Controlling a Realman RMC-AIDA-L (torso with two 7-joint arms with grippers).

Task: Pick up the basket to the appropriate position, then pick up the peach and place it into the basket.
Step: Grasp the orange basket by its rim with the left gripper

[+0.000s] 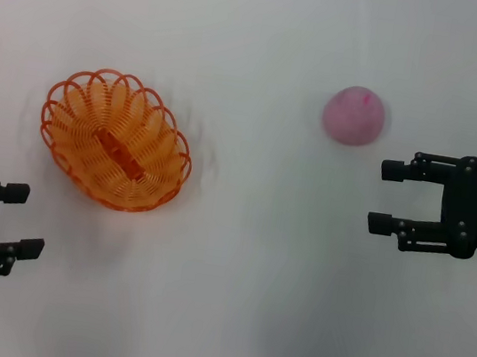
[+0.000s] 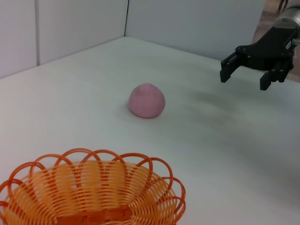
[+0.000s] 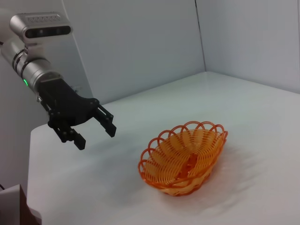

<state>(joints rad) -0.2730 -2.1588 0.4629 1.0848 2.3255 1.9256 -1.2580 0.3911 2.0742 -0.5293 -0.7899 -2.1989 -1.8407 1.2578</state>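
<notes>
A: Where is the basket (image 1: 117, 140) at this moment?

B: It stands upright on the white bench (image 1: 233, 276), on the robot's left side. It is oval and orange, with a scalloped rim, and nothing lies inside it.

A: And the peach (image 1: 354, 115)?

B: It rests on the bench on the robot's right side, well apart from the basket. A small red mark shows on its top.

A: What about the left claw (image 1: 20, 220)?

B: It hangs near the basket, on the side closer to the robot, and does not touch it. Its fingers are apart and hold nothing.

A: And the right claw (image 1: 386, 197)?

B: It is near the peach, a little closer to the robot than the fruit, with no contact. Its fingers are also spread apart and hold nothing.
</notes>
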